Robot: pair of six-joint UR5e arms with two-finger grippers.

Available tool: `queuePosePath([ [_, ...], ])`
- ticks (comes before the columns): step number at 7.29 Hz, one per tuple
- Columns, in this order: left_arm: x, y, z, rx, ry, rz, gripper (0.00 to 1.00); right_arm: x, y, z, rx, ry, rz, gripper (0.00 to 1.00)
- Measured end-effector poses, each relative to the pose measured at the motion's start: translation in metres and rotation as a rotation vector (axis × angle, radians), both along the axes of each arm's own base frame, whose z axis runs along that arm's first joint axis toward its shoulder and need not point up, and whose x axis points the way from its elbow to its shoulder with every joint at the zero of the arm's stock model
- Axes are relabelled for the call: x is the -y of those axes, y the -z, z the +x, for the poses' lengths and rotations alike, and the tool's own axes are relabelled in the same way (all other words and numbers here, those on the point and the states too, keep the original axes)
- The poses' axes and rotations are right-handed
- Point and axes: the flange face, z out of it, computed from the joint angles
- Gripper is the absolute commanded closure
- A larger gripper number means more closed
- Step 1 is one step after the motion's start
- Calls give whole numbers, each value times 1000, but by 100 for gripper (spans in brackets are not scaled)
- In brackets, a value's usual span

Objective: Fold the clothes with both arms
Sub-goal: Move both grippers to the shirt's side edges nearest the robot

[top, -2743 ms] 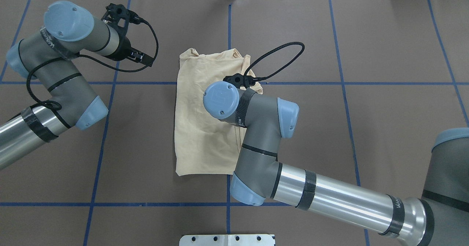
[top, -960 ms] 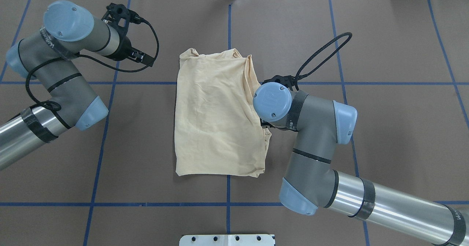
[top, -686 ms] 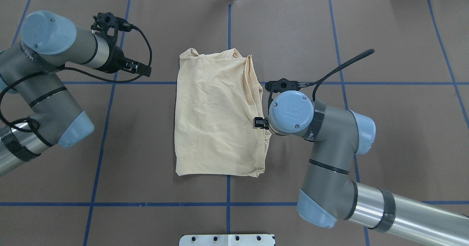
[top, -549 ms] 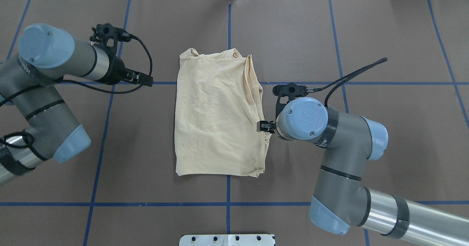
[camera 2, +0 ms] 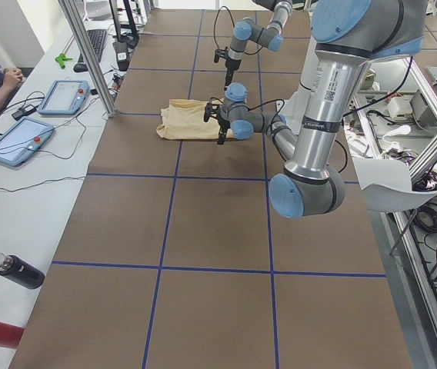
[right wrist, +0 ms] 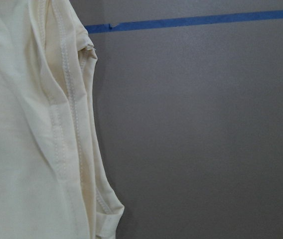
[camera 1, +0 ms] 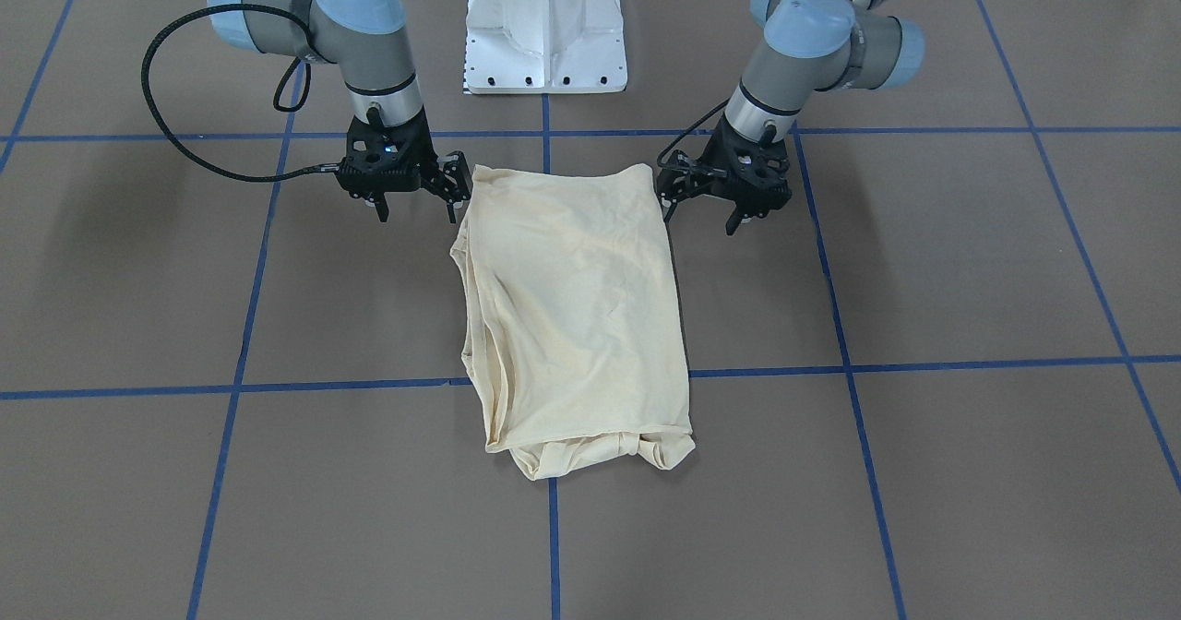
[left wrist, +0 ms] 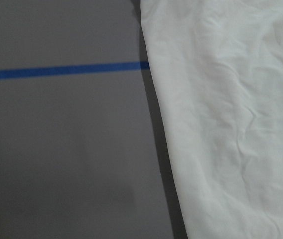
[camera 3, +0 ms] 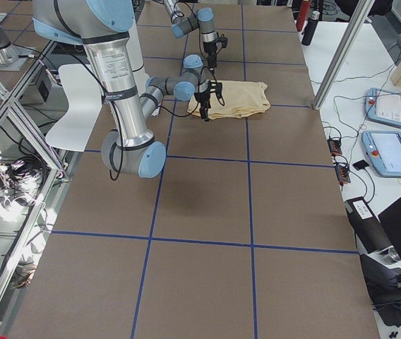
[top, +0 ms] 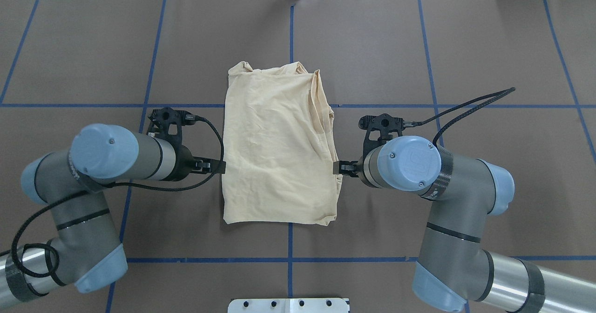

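Cream-yellow cloth is what I have mid-worktop: the shirt (top: 274, 150), folded into a rough rectangle, lies flat on the brown worktop (top: 372, 47) across the blue tape lines (top: 465, 105). Its end away from the robot is bunched and wrinkled, while the near hem lies straight. No print shows on the upper face.

My left hand (camera 1: 699, 219) sits low at the shirt's left edge, close to the near hem, with its fingers spread and nothing between them. The right hand (camera 1: 417, 214) mirrors it at the right edge, fingers likewise spread and holding nothing. I cannot tell whether either inner fingertip touches the cloth.

The left wrist camera shows a smooth folded edge beside bare worktop. The right wrist camera shows layered, stitched seams along that side.
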Motion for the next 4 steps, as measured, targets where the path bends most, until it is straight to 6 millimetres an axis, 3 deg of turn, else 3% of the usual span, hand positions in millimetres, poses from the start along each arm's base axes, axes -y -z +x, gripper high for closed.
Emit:
queuePosePath([
  [1, -20, 0, 16, -1, -2, -25, 6, 0, 0, 0, 0, 0, 1, 0],
  [2, -34, 1, 27, 2, -9, -37, 31, 0, 0, 0, 0, 0, 1, 0],
  [4, -47, 13, 42, 24, -24, -51, 35, -2, -1, -1, -1, 2, 0, 0],
])
